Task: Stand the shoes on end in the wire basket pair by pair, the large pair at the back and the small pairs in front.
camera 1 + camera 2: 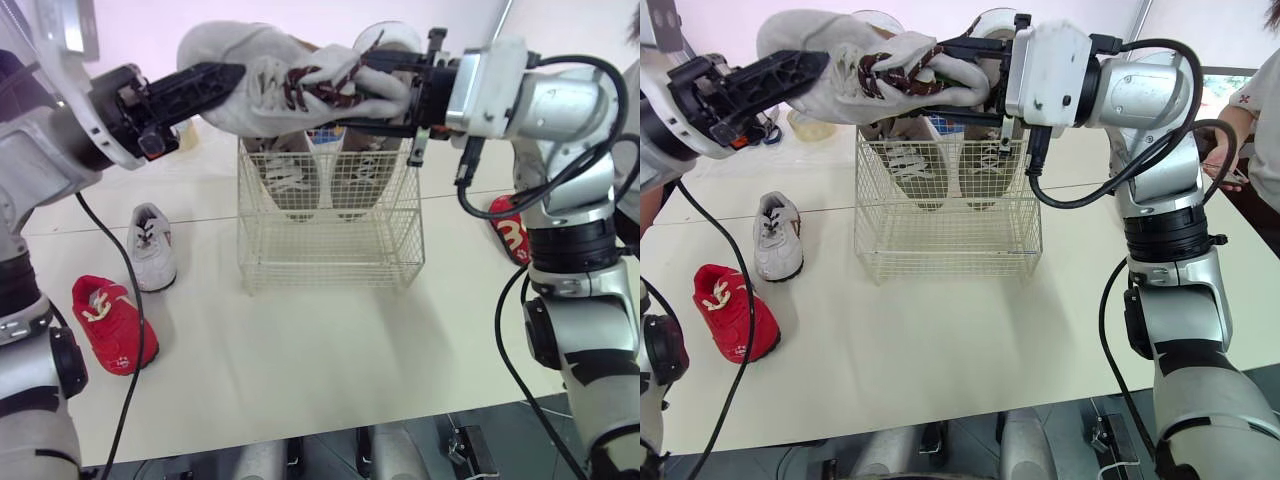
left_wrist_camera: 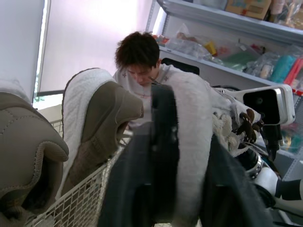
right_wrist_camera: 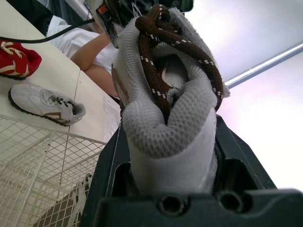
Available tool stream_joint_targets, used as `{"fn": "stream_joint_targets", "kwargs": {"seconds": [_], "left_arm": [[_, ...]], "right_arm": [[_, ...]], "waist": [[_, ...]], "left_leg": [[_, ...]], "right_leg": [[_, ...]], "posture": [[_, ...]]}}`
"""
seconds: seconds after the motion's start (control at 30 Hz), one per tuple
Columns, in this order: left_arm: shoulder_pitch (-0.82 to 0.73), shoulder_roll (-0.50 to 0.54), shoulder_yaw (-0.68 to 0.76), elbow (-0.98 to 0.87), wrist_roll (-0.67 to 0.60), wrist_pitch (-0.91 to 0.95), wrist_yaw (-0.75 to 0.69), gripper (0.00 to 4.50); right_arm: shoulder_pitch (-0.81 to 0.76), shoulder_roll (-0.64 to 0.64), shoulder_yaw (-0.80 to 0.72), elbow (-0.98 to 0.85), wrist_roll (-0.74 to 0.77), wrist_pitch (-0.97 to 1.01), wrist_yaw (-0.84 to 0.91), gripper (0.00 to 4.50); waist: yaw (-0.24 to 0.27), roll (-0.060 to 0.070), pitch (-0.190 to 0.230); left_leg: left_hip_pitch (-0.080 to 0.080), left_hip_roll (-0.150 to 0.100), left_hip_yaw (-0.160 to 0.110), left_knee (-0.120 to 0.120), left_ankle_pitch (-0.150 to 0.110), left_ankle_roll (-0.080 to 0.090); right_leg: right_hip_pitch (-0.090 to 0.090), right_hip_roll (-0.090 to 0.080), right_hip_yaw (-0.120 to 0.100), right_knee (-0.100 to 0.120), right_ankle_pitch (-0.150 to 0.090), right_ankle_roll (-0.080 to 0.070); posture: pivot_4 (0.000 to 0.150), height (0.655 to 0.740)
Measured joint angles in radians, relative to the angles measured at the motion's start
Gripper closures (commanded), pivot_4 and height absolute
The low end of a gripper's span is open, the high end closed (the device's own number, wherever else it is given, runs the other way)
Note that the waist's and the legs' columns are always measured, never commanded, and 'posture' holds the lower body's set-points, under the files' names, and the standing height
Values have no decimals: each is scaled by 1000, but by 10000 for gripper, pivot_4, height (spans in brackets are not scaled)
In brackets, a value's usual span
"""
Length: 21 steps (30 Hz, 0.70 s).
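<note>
While hoisted sideways above the rim of the wire basket (image 1: 330, 250), gripped at both ends: large white shoe (image 1: 290, 85) with brown laces (image 3: 161, 61). Clamped narrow across the heel end by the right end effector (image 1: 375, 92), black fingers pressing the knit from either side. Pinched at the opposite end by the left end effector (image 1: 215, 82), its fingers (image 2: 163, 142) straddling the white padded edge. Held clear of the table (image 1: 330, 370), roughly level, laces facing the robot.

Standing on end inside the basket, toward its far side and side by side: two grey-brown shoes (image 1: 285, 175), white soles showing in the left wrist view. Cannot tell whether touched by the raised shoe.

Lying flat on the table to the left of the basket, well apart from it: small white shoe (image 1: 152, 247). Just beside that and nearer the robot: small red shoe (image 1: 113, 322). Lying to the right of the basket, partly hidden behind the right arm: second red shoe (image 1: 510, 235).

Beyond the table at the far right: a person (image 1: 1262, 130) in a white top.
</note>
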Motion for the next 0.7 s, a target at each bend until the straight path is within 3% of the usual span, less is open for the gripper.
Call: {"fn": "stream_joint_targets", "kwargs": {"seconds": [0.03, 0.13, 0.27, 0.47, 0.6, 0.7], "left_arm": [[0, -1, 0, 0, 0, 1, 0, 42070], [3, -22, 4, -2, -1, 3, 14, 42070], [27, -81, 56, -7, -55, -7, 92, 42070], [45, -211, 181, -50, -180, -126, 286, 42070], [47, -338, 175, -119, -170, -225, 364, 42070], [48, -419, 141, -165, -117, -304, 395, 42070]], "right_arm": [[2, 0, -1, -2, 0, 3, -1, 31681], [27, -2, -14, -28, 26, 72, -11, 20291], [84, 2, -104, -60, 194, 349, -87, 500], [187, 91, -390, -89, 667, 808, -356, 500], [196, 281, -469, -155, 875, 889, -602, 500], [205, 435, -451, -212, 930, 869, -741, 500]], "waist": [[0, 0, 0], [2, 0, 0], [2, -1, 0], [2, -1, 0], [-1, -1, 0], [0, -1, 0]], "left_leg": [[0, 0, 0, 0, 0, 0], [0, 0, 0, 0, 0, 0], [0, 0, -1, 0, -1, -1], [0, 0, -2, -1, -1, -1], [0, 1, -1, -1, -1, -1], [-1, 0, -1, -1, 0, 1]], "right_leg": [[0, 0, 0, 0, 0, 0], [1, -1, 0, 0, 0, 0], [0, -3, 0, 0, 0, 0], [0, -5, 1, 0, 1, -1], [0, -4, 1, 1, 2, 0], [-1, -2, 1, 1, 3, 1]], "posture": [[1500, 7400], [1500, 7400], [1500, 7400], [1500, 7400], [1500, 7400], [1500, 7400]]}}
